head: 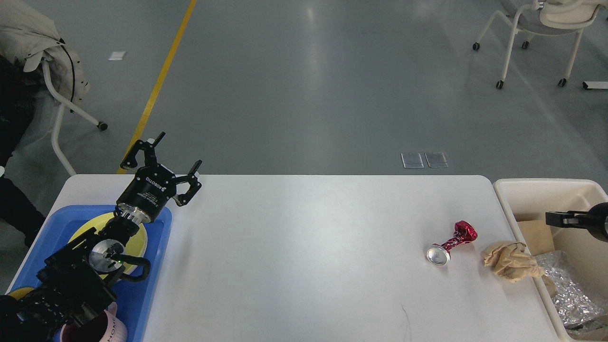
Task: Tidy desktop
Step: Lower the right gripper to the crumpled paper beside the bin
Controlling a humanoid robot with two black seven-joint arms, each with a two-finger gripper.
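crushed can (449,245), paper wad (510,261) beside bin (522,190), seemingly overhanging

left gripper (167,160): fingers spread, raised | right gripper (553,219): fingers spread, barely visible

Illumination was bright, even and diffuse, evidently from overhead. The grey floor (308,95) carried soft pale streaks of reflected light. The white desktop (308,247) appeared matte, nearly shadowless, with only faint shading beneath the crushed can (450,243). Focus was sharp throughout; edge distortion was slight.
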